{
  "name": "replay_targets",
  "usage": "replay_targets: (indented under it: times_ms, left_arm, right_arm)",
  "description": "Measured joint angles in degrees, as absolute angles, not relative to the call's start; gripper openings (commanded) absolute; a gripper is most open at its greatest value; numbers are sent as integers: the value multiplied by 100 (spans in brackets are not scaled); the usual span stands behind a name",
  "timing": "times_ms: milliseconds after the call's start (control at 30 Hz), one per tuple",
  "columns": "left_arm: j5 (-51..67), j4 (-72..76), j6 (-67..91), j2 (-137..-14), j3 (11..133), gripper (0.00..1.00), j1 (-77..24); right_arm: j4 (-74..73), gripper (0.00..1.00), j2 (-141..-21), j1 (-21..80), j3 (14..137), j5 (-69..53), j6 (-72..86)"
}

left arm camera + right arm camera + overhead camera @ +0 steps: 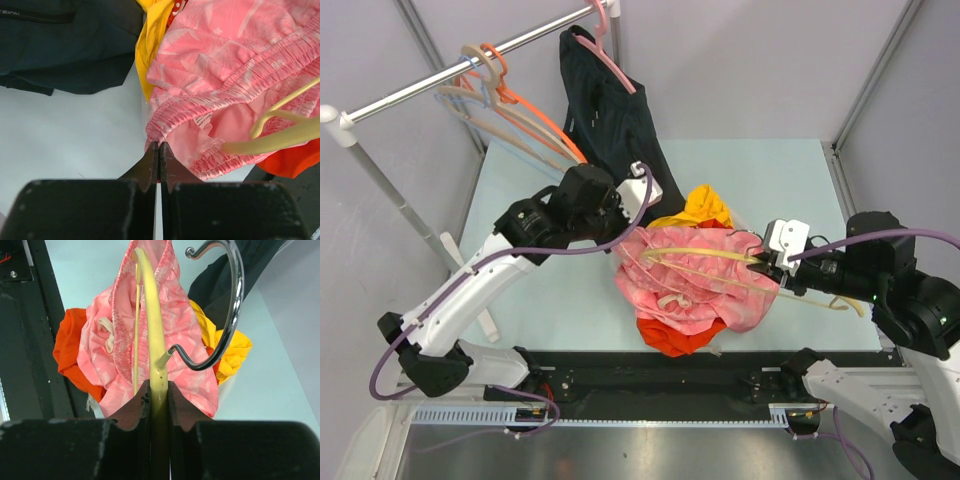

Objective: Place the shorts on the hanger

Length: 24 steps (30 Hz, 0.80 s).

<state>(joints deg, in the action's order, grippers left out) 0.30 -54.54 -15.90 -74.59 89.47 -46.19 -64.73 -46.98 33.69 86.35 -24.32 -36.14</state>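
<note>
The pink shorts (695,280) lie bunched in the middle of the table on top of other garments. The yellow hanger (720,262) has one arm above the waistband opening; its other end sticks out past my right gripper. My left gripper (620,240) is shut on the waistband edge of the shorts (225,60) at their left side, as the left wrist view shows (158,146). My right gripper (765,263) is shut on the hanger (150,315) just below its metal hook (227,315), with the hanger arm ahead of it bare, over the shorts.
An orange-red garment (675,337) and a yellow garment (707,205) lie under the shorts. A black garment (610,115) hangs on a pink hanger from the rail (430,85) at the back left, beside an orange hanger (535,112) and several pale ones.
</note>
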Motion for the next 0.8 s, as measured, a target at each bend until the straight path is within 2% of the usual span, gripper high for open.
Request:
replay_targets:
  times_ms: [800]
  left_arm:
    - [67, -5621, -1190, -7909, 9902, 0, -4692]
  right_arm:
    - [-4737, 0, -5454, 3660, 7719, -2423, -2945]
